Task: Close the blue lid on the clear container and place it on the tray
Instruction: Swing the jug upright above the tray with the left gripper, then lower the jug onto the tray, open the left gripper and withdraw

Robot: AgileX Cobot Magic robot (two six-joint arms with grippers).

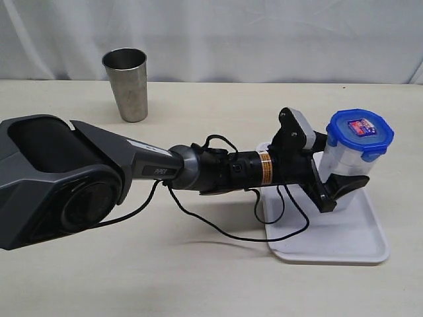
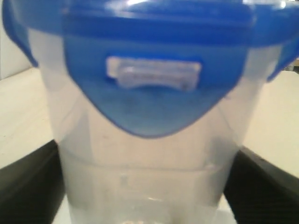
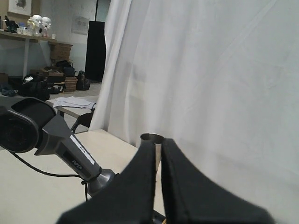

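Clear container (image 1: 351, 170), blue lid (image 1: 359, 132) seated, stands upright on tray (image 1: 344, 246) between left tool's (image 1: 338, 164) wide-set jaws, though clamped or released cannot be told; right tool (image 3: 159, 144) closed, empty, well apart.

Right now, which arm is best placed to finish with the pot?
Left. The left gripper straddles the clear container, which wears the blue lid and stands on the tray, so it probably just lets go. The right gripper is shut, facing the white curtain.

Bright-blue lid (image 1: 360, 140) (red-and-blue sticker (image 1: 362, 127)), cloudy-clear container (image 1: 347, 162), white tray (image 1: 344, 239), steel-grey cup (image 1: 127, 82)
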